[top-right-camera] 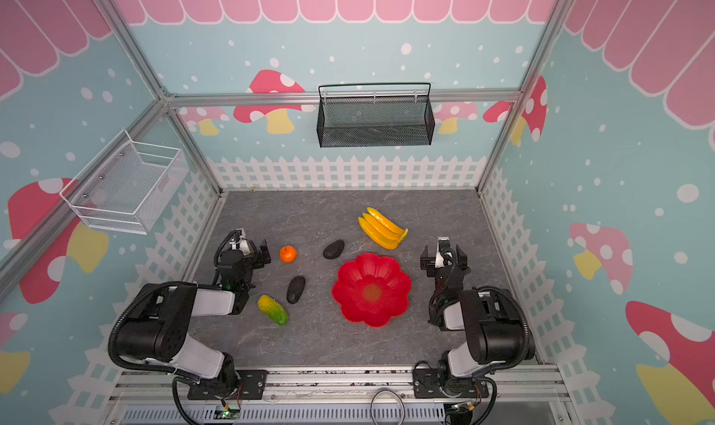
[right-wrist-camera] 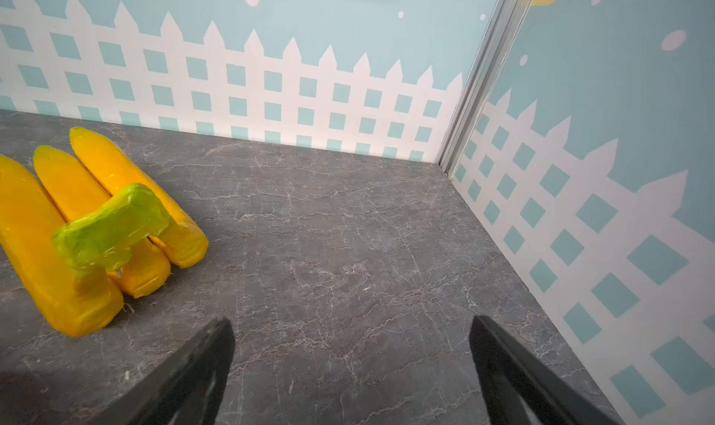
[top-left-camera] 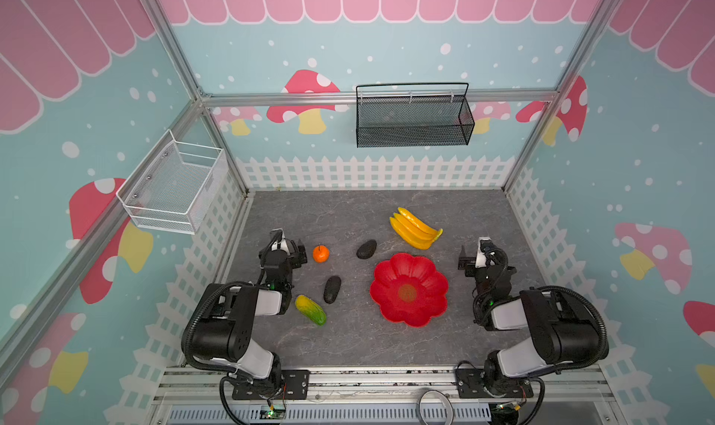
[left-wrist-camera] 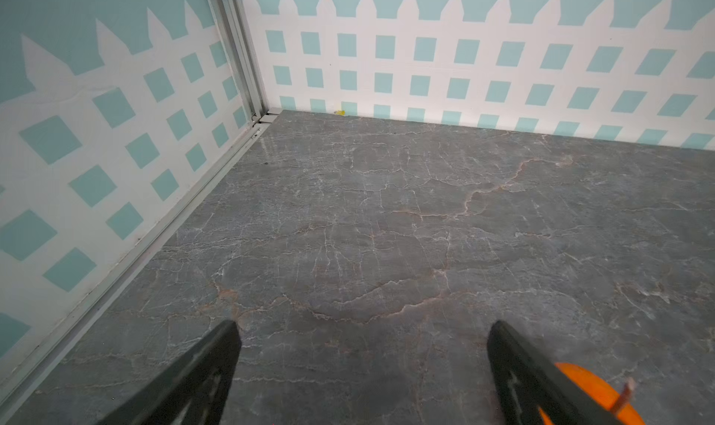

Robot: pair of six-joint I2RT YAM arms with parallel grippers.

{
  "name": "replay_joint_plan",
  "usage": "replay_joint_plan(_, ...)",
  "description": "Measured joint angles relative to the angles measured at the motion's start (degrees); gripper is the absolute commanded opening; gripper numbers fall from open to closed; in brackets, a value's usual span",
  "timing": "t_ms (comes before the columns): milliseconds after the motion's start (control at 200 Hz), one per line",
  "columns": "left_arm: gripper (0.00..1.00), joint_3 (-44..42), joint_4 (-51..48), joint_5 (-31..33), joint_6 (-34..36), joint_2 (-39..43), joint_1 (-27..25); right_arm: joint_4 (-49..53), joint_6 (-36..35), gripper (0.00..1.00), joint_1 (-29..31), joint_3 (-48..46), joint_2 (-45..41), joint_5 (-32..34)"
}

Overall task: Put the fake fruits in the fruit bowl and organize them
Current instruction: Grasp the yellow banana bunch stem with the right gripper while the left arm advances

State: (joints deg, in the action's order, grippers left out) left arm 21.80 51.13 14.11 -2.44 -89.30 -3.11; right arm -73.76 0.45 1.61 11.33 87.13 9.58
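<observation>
The empty red flower-shaped fruit bowl [top-left-camera: 390, 276] [top-right-camera: 354, 278] sits right of centre on the grey tabletop. The fake fruits lie around it. The yellow banana bunch [top-left-camera: 414, 228] [right-wrist-camera: 35, 218] is behind the bowl. One dark avocado [top-left-camera: 366, 249] lies to the bowl's back left and another avocado [top-left-camera: 332, 289] further left. The orange [top-left-camera: 321, 253] [left-wrist-camera: 584, 388] and the green-yellow fruit [top-left-camera: 310, 309] lie on the left. My left gripper [top-left-camera: 290, 245] [left-wrist-camera: 363, 326] stands open just left of the orange. My right gripper [top-left-camera: 474, 254] [right-wrist-camera: 350, 320] is open, right of the bowl and near the bananas' stem. Neither gripper holds anything.
A black mesh basket [top-left-camera: 414, 117] hangs on the back wall and a white wire basket [top-left-camera: 174, 189] on the left wall, both above the table. Fence-patterned walls close in the table on three sides. Both arm bases stand at the front edge.
</observation>
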Motion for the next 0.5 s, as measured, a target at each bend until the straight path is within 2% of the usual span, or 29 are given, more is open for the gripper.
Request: replay_joint_plan(500,1.00,0.00,-0.07,-0.70,-0.15,0.00,0.02,0.00,0.00,0.98,0.00,0.00,0.00,-0.02)
